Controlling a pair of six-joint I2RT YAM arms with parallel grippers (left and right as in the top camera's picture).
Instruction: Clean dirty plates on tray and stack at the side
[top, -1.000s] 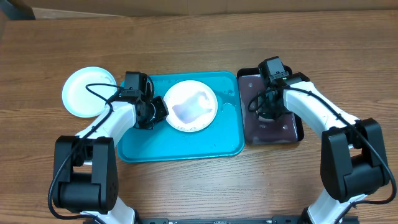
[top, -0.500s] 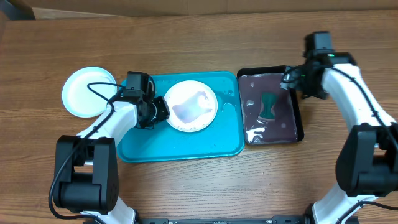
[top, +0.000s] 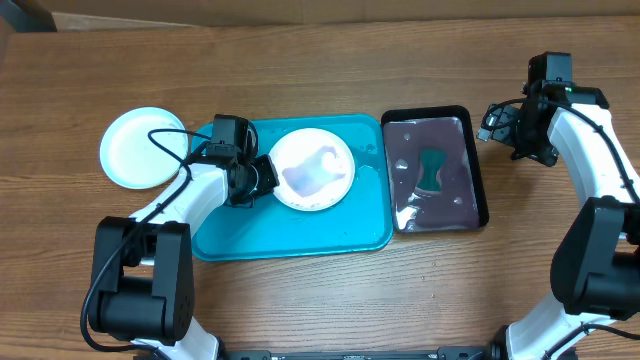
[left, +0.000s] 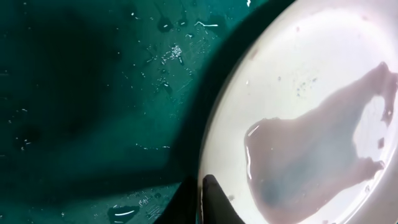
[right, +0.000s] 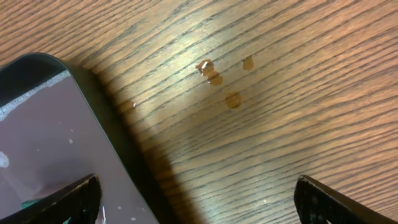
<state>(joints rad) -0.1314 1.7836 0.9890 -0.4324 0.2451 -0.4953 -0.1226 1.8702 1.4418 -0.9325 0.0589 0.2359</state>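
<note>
Right pincer (right: 198, 202) swung off the black tray (top: 476, 116), spread wide over tabletop (right: 280, 93)
Left pincer (top: 256, 177) pinching white plate (top: 312, 170) rim

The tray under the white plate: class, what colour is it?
The tray is turquoise blue; the overhead view shows it best.

Overhead, the left end effector (top: 262, 176) is masked by its own body at the white plate's (top: 312, 170) left rim, possibly gripping it. The wrist view crops that plate.
</note>
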